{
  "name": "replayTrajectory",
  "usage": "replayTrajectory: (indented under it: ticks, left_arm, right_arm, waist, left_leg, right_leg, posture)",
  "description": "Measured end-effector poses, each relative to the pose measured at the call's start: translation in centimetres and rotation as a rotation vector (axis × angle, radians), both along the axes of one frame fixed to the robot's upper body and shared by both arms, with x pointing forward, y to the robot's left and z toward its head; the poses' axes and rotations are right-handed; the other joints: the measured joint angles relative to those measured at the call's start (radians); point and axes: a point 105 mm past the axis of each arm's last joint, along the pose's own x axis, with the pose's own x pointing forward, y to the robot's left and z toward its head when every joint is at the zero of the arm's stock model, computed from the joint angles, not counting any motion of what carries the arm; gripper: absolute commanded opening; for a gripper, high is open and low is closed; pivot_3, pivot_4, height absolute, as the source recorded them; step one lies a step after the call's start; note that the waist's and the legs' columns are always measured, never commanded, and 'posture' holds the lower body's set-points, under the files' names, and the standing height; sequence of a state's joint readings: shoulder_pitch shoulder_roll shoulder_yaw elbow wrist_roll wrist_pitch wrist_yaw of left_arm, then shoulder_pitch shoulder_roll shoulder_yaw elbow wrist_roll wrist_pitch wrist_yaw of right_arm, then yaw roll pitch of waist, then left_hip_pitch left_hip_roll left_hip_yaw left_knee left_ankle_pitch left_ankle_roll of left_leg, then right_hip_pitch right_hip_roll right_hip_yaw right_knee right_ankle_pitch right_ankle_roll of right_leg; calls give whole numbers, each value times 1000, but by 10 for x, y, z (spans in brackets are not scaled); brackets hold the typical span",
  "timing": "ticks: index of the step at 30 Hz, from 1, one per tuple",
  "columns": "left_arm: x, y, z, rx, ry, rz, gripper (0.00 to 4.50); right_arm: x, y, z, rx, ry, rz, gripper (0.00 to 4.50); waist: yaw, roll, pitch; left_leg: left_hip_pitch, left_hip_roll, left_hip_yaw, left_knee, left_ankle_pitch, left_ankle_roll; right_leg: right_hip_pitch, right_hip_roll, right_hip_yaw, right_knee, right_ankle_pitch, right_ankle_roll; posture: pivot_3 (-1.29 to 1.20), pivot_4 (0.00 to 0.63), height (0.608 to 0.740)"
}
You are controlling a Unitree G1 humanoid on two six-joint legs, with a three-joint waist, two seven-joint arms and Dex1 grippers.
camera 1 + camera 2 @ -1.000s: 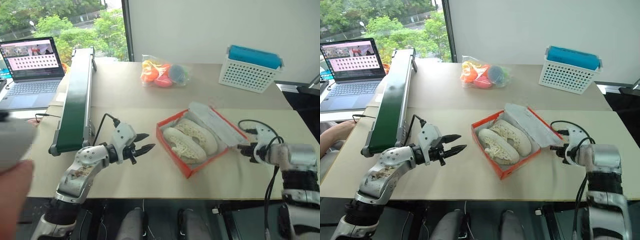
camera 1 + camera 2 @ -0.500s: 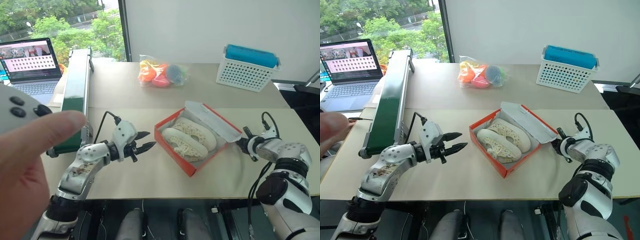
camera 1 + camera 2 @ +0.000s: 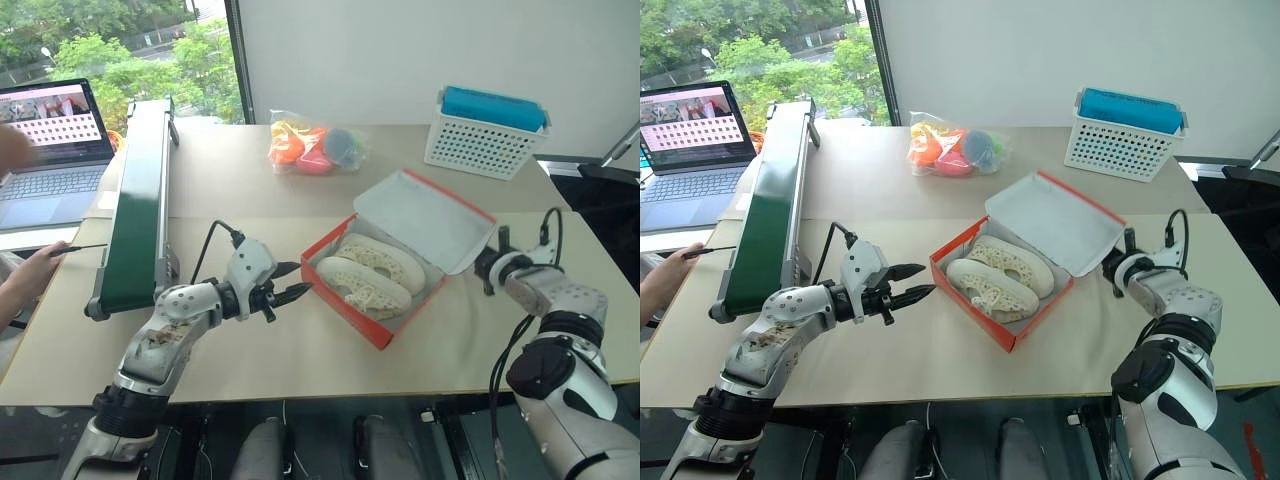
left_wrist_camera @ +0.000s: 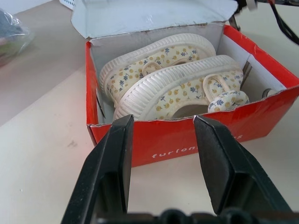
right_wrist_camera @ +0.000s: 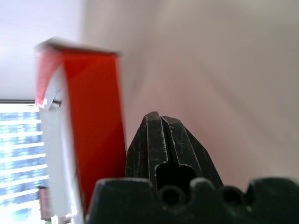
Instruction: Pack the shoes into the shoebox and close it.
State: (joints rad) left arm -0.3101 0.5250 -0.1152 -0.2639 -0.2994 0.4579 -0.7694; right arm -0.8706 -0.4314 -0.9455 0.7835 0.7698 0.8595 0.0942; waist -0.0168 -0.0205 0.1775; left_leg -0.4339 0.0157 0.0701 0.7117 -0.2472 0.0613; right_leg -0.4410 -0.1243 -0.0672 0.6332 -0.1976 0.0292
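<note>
Both shoes lie in the open shoebox; left gripper jaws parted, right gripper jaws closed.

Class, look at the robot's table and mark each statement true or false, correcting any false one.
1. Both shoes lie inside the shoebox. True.
2. The shoebox lid is fully closed. False: it stands raised and open, its white inside showing.
3. The left gripper is shut on a shoe. False: its fingers are apart and hold nothing, short of the box.
4. The right gripper is shut, beside the lid's edge. True.
5. The white basket sits on the green conveyor. False: it stands on the table, far across from the conveyor.
</note>
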Motion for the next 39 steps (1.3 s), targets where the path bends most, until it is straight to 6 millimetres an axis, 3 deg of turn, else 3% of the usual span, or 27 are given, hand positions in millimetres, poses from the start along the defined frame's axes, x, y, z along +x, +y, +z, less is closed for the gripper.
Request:
replayTrajectory:
  ticks: [3, 5, 7, 8, 10, 14, 19, 24, 30, 39]
  left_arm:
    - [1, -1, 0, 3, 2, -4, 2161]
    - [1, -2, 0, 4, -1, -10, 2161]
    - [3, -2, 0, 5, 0, -8, 2161]
    - [3, -2, 0, 5, 0, -7, 2161]
    - [4, -2, 1, 5, -2, -7, 2161]
    - [4, -1, 2, 5, -5, -2, 2161]
    - [4, -2, 3, 3, -10, 2, 2161]
    - [5, -1, 3, 2, -13, 10, 2161]
    - [4, 1, 3, 0, -16, 18, 2161]
    - [4, 3, 2, -2, -16, 38, 2161]
  right_arm:
    - [-5, 27, 70, -97, -331, 120, 61]
    - [-21, 49, 108, -203, -517, 224, 61]
    - [-42, 77, 131, -324, -655, 346, 61]
    - [-50, 90, 134, -376, -687, 408, 61]
    - [-63, 113, 128, -480, -702, 528, 61]
    - [-91, 154, 97, -778, -643, 833, 61]
    - [-100, 171, 46, -994, -471, 1080, 61]
    - [-90, 170, 14, -1109, -341, 1136, 61]
    - [-66, 181, 11, -1165, -306, 1108, 61]
    - [-59, 195, -16, -1324, -242, 1190, 61]
  waist:
    - [-1, 4, 2]
    - [3, 4, 2]
    - [4, 4, 2]
    - [5, 4, 2]
    - [6, 4, 2]
    - [8, 4, 2]
    - [6, 4, 2]
    - [13, 4, 2]
    - [16, 4, 2]
    - [14, -2, -5]
  left_leg:
    - [0, 0, 0, 0, 0, 0]
    - [0, 1, 0, 0, 0, 0]
    - [0, 0, 0, 0, 0, 0]
    - [0, 0, 0, 0, 0, 0]
    - [0, 0, 0, 1, 0, 0]
    - [1, 0, 0, 0, 0, 0]
    - [3, 0, 0, 0, 0, 0]
    - [2, 0, 0, 0, 0, 0]
    - [2, 0, 0, 0, 0, 0]
    - [11, 1, 0, 0, 0, 0]
  right_leg:
    - [-1, 0, 1, 1, 0, 0]
    - [-1, 0, 0, 2, 0, 0]
    - [-1, 0, 0, 2, 0, 0]
    - [0, 0, 0, 2, 0, 0]
    - [0, -1, 0, 2, 0, 0]
    - [0, -1, 0, 2, 0, 0]
    - [1, -1, 0, 1, 0, 0]
    - [1, -1, 0, 0, 0, 0]
    - [1, -1, -1, 0, 0, 0]
    - [9, -1, -1, 0, -1, 1]
  posture:
    - [0, 150, 699]
    - [0, 150, 699]
    - [0, 150, 699]
    - [0, 150, 699]
    - [0, 150, 699]
    - [0, 150, 699]
    - [0, 150, 699]
    - [0, 150, 699]
    - [0, 150, 699]
    - [0, 150, 699]
